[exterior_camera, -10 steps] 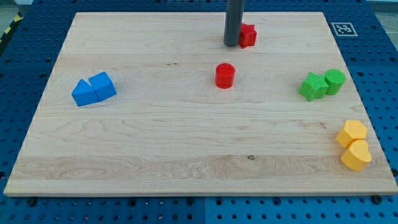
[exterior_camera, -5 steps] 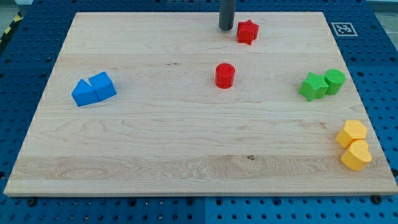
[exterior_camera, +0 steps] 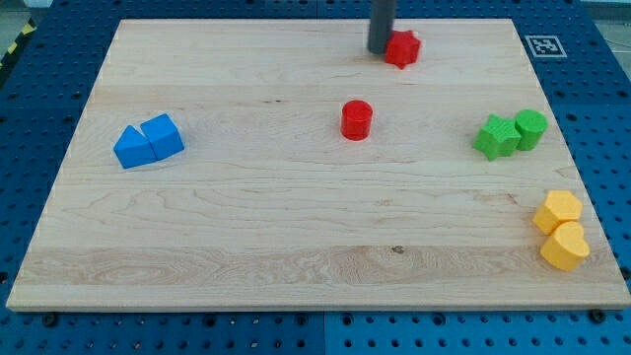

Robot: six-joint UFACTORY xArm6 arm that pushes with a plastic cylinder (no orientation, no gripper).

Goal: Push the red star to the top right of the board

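The red star (exterior_camera: 401,48) lies near the board's top edge, right of the middle. My tip (exterior_camera: 381,51) stands right against the star's left side. The dark rod rises out of the view's top. A red cylinder (exterior_camera: 356,119) stands below them near the board's middle.
Two blue blocks (exterior_camera: 148,141) sit together at the left. A green star (exterior_camera: 495,137) and a green cylinder (exterior_camera: 530,128) touch at the right. Two yellow blocks (exterior_camera: 562,230) sit at the bottom right. A marker tag (exterior_camera: 541,45) lies at the board's top right corner.
My tip moved up and left off the star, then right against its left side. The star has shifted slightly right and up.
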